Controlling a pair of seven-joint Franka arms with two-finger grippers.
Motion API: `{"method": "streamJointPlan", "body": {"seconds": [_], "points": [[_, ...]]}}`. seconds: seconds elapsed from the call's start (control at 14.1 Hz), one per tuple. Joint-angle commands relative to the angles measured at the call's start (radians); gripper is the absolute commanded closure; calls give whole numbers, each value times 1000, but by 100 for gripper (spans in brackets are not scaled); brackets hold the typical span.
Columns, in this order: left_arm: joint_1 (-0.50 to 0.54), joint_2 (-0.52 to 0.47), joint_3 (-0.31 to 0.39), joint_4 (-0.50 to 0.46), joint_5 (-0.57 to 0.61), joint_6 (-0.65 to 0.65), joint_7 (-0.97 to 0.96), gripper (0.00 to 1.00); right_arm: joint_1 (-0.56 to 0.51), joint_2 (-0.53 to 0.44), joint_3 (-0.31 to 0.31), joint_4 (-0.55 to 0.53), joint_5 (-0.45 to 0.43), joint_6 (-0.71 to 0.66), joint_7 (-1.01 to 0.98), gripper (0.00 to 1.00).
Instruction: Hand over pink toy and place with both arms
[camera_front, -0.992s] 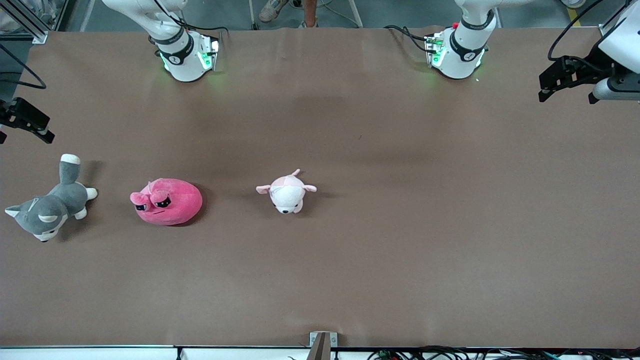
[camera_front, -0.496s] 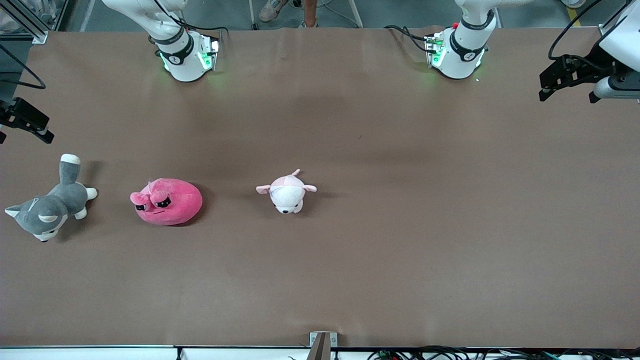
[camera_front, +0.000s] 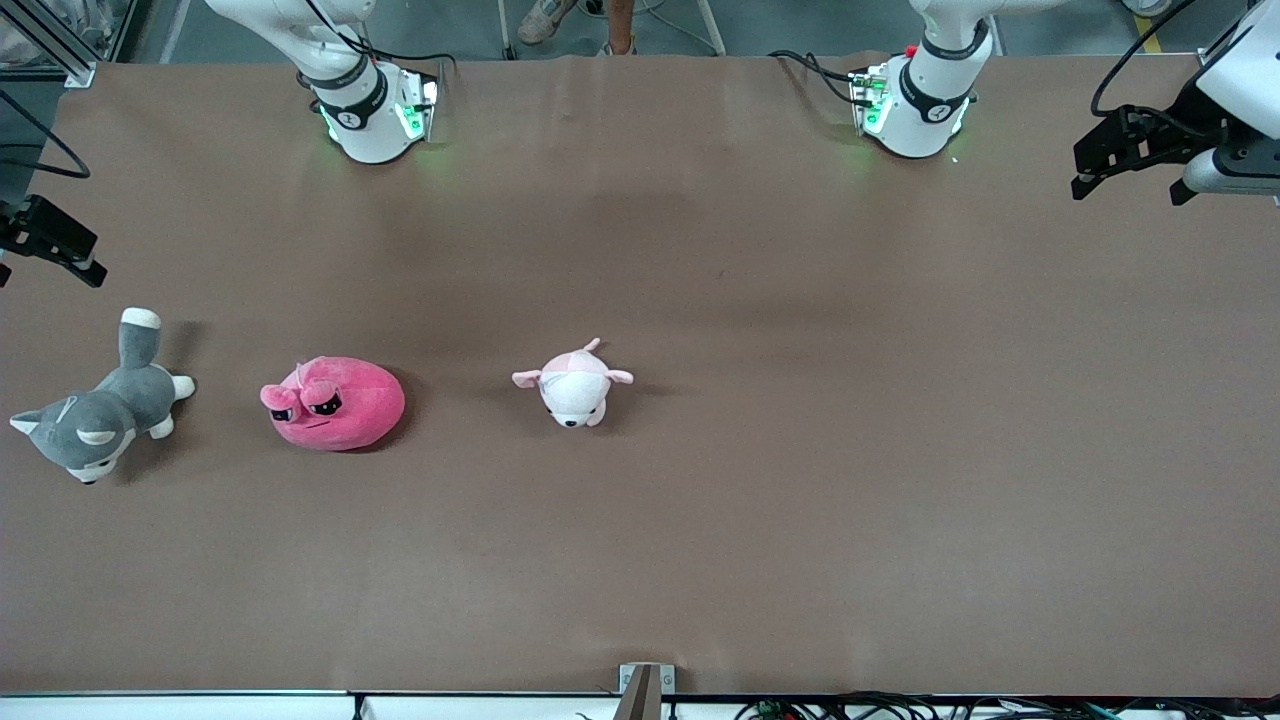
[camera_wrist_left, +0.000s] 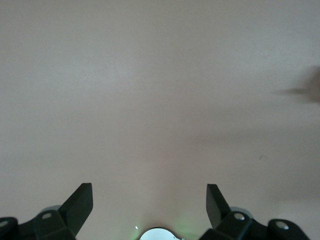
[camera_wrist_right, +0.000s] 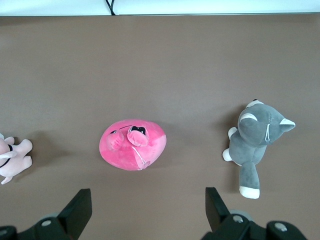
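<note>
Two white Franka arms are standing at a brown tabletop (camera_front: 760, 300) on which three plush toys are lying in a loose row toward the right arm's end. The pink toy (camera_front: 335, 402), a round hot-pink blob with angry black eyes, is resting on the tabletop between a grey-and-white plush wolf (camera_front: 95, 415) and a smaller pale pink-and-white plush animal (camera_front: 573, 385). The wolf is lying nearest the right arm's end of the tabletop, while the pale plush is sitting closest to the middle. All three toys are lying apart from one another, and neither arm is touching any of them.

The right gripper (camera_wrist_right: 148, 205) is hovering in the air over the right arm's end of the tabletop, its fingers (camera_wrist_right: 80, 207) spread wide and holding nothing; in the right wrist view the pink toy (camera_wrist_right: 133, 144) is lying just ahead of the open fingers, with the wolf (camera_wrist_right: 256, 142) to one side and the edge of the pale plush (camera_wrist_right: 14, 157) to the other.

The left gripper (camera_wrist_left: 150, 202) is hanging over the left arm's end of the tabletop, well apart from the toys, its fingers (camera_wrist_left: 80, 202) likewise spread wide and empty, with only bare brown surface showing under it in the left wrist view.
</note>
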Motion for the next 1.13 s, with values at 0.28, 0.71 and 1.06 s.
{"method": "streamJointPlan", "body": {"seconds": [0.28, 0.71, 1.06], "points": [[22, 7, 23, 24, -25, -5, 23, 0, -14, -19, 20, -15, -18, -62, 15, 0], [31, 6, 20, 25, -22, -11, 17, 0, -6, -31, 22, -56, -25, -30, 15, 0], [31, 4, 15, 27, -16, -12, 15, 0, -9, -88, 19, -151, -21, 44, 16, 0]]}}
